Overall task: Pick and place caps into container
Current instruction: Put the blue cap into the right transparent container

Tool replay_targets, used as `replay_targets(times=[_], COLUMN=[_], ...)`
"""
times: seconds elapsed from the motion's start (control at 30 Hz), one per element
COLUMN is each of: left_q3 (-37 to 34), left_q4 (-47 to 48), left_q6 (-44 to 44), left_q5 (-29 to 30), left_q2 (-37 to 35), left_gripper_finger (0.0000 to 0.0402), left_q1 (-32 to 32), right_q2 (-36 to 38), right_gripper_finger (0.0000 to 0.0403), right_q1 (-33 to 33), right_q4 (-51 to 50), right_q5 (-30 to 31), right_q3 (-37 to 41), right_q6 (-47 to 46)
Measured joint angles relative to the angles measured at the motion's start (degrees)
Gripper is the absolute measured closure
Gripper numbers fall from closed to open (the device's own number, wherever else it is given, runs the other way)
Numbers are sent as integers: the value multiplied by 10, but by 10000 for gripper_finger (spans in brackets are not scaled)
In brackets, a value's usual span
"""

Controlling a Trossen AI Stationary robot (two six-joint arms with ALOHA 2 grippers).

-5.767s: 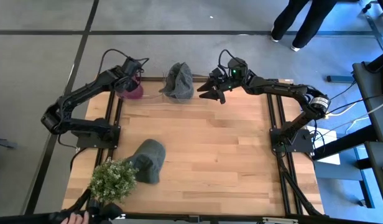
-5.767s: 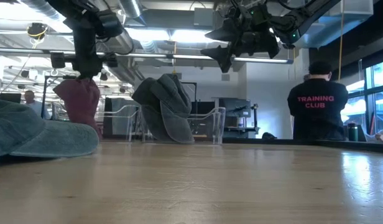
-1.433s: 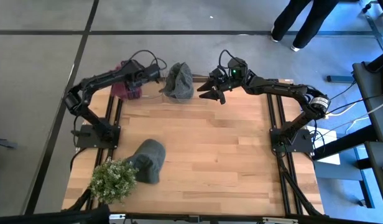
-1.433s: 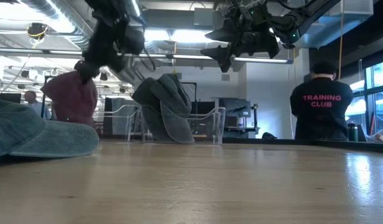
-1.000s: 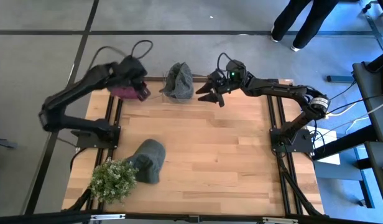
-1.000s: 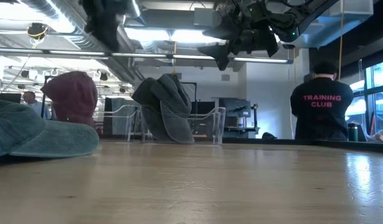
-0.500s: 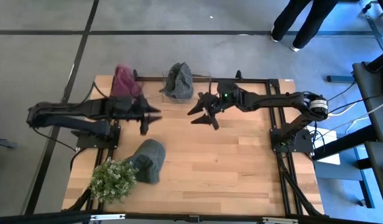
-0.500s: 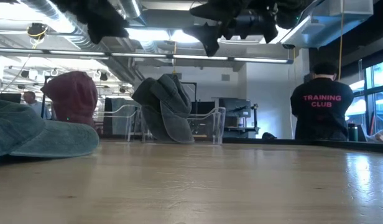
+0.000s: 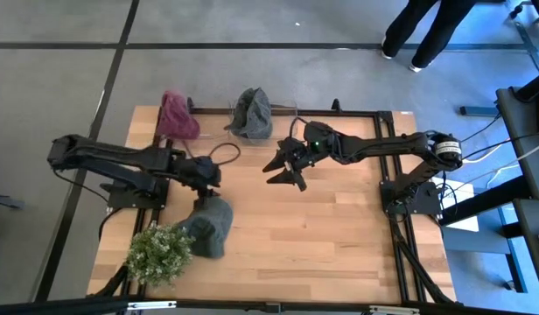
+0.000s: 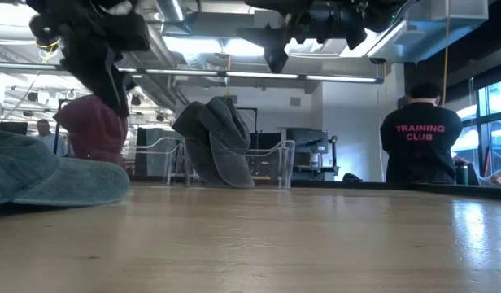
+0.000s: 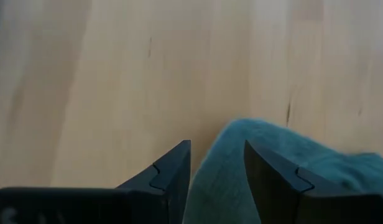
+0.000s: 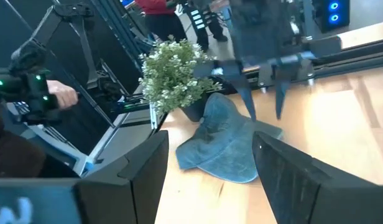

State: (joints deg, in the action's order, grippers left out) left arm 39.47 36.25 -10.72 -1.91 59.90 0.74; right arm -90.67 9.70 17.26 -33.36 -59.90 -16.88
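From above, on the wooden table (image 9: 322, 236), the left gripper (image 9: 210, 178) hangs just above a grey-green cap (image 9: 208, 224) at seven o'clock; the maroon cap (image 9: 176, 115) lies at eleven, beside the container (image 9: 291, 114) holding another grey cap (image 9: 251, 112). The right gripper (image 9: 283, 171) hovers near centre, fingers spread. The left wrist view shows the left gripper's fingers (image 11: 173, 177) parted over the grey-green cap's cloth
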Motion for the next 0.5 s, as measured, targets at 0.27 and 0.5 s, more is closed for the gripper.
replay_targets(times=[0.27, 0.5], left_q3=[0, 0], left_q4=[-6, -24], left_q6=[39, 81], left_q5=[-95, -111], left_q2=[121, 181], left_gripper_finger=[258, 258], left_q1=[-40, -77], right_q2=[0, 0], right_gripper_finger=[170, 170], right_q1=[-22, -31], right_q4=[-5, -61], right_q5=[14, 15], right_q3=[0, 0], right_q6=[5, 6])
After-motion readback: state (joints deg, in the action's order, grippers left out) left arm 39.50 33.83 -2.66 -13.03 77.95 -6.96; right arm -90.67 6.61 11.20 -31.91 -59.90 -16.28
